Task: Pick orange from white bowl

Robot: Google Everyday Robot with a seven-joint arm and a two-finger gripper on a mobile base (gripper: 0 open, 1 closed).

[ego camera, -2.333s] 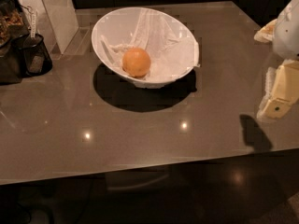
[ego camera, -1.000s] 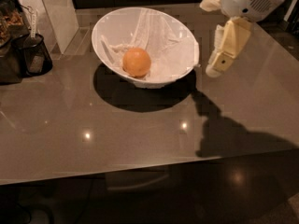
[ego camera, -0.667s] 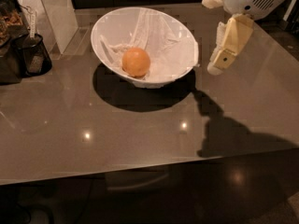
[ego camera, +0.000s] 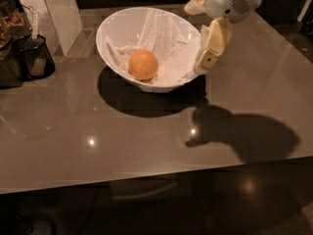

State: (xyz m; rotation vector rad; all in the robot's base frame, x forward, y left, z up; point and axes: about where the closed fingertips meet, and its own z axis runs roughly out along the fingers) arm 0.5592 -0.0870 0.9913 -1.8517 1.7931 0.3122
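The orange (ego camera: pixel 143 65) lies inside the white bowl (ego camera: pixel 110 26), left of its middle, on the thin white paper lining. The bowl stands tilted on the brown glossy table (ego camera: pixel 146 146) at the back centre. My gripper (ego camera: pixel 194 39) hangs over the bowl's right rim, to the right of the orange and above it. It is open and empty, with one cream finger (ego camera: pixel 213 43) pointing down at the rim. The white wrist housing (ego camera: pixel 230 1) sits above it.
A black holder with small items (ego camera: pixel 34 58) stands at the left edge, beside a dark container. A tall white panel (ego camera: pixel 58 13) stands at the back left. The table's front edge runs across the lower part of the view. The arm's shadow (ego camera: pixel 244 133) falls at the right front.
My gripper has moved left from the table's right side toward the bowl and now hangs over its right rim. The orange and the bowl have not moved.
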